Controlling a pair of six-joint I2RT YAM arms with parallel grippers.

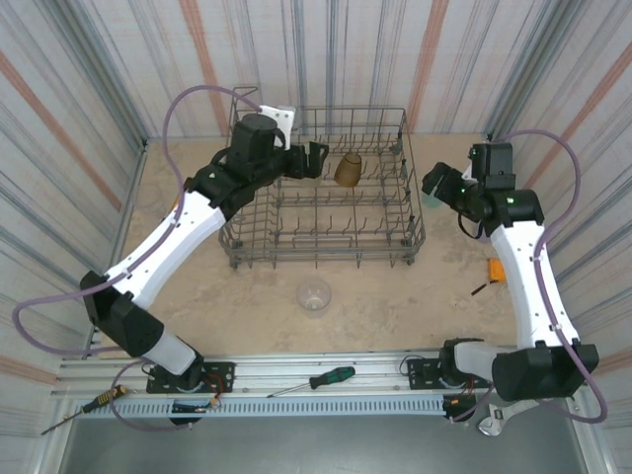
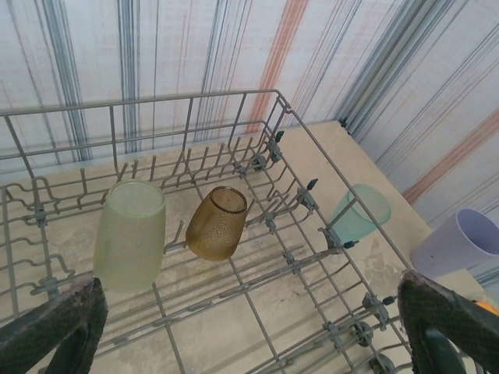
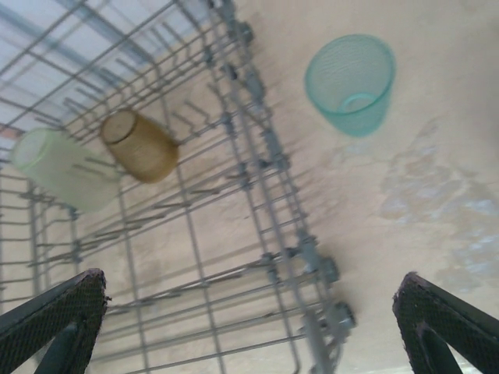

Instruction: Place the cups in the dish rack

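Over the far left part of the dish rack point(image 1: 321, 259) the left gripper point(image 2: 249, 335) hung with its jaws spread as wide as they looked able to go and nothing between them. Off to the other side, the right gripper point(image 3: 249, 323) was poised just past the rack's right wall, equally wide open and equally empty, looking down at the tabletop and the teal cup. That surface was a mottled beige, stone-like sheet, closed in on three sides by walls point(image 1: 99, 79) of pale striped panelling in grey, blue and rust. Along the near edge ran a metal rail carrying both arm bases, with a green-handled screwdriver point(image 1: 331, 377) lying on it between them and a second screwdriver point(image 1: 94, 405) near the left corner. The grey wire rack sat toward the back of the table. Two cups were inside it, side by side among the tines near its far wall: the yellow-green cup point(image 2: 129, 234), and to its right the amber cup point(image 2: 217, 224), tilted with its mouth showing. Outside, the teal cup point(image 3: 351, 82) stood mouth-up on the table just beside the rack's right wall, the lavender cup point(image 2: 456, 243) was farther out on that same side, and a clear cup point(image 1: 314, 294) sat alone on the table in front of the rack.
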